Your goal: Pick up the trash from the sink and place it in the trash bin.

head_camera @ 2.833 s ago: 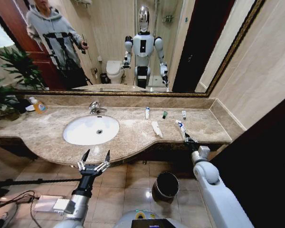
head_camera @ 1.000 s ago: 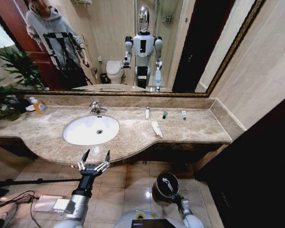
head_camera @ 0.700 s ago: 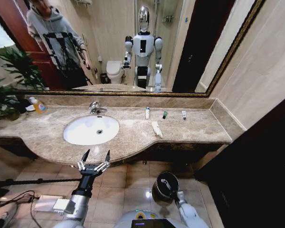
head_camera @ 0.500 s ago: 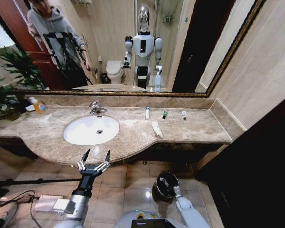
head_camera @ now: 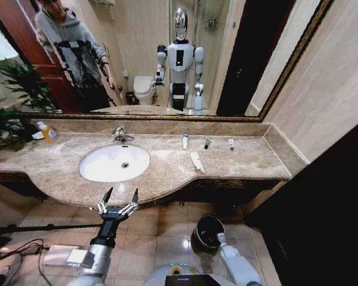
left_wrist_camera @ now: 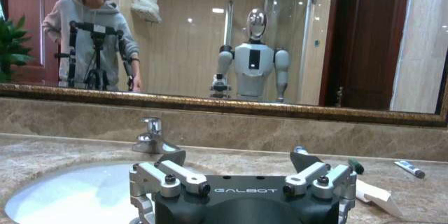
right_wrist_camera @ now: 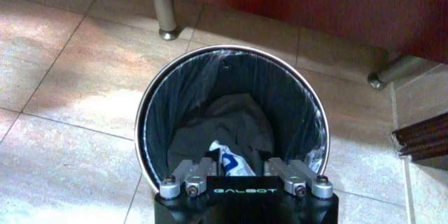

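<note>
Four trash items (head_camera: 196, 161) on the countertop (head_camera: 256, 161), one in right gripper (right_wrist_camera: 238, 165) over trash bin (right_wrist_camera: 157, 103)

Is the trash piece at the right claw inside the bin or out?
Inside: the white-and-blue tube sits below the trash bin rim, between the right claw fingers.

A wide mirror (head_camera: 167, 59) in a dark gilt frame runs along the back wall above a beige marble surface (head_camera: 250, 158). Beige stone panels (head_camera: 328, 89) cover the side wall. The floor (head_camera: 161, 229) is glossy tan tile with dark grout lines. A leafy green plant (head_camera: 6, 119) stands at the far left end, and cables (head_camera: 12, 247) lie on the floor there.
</note>
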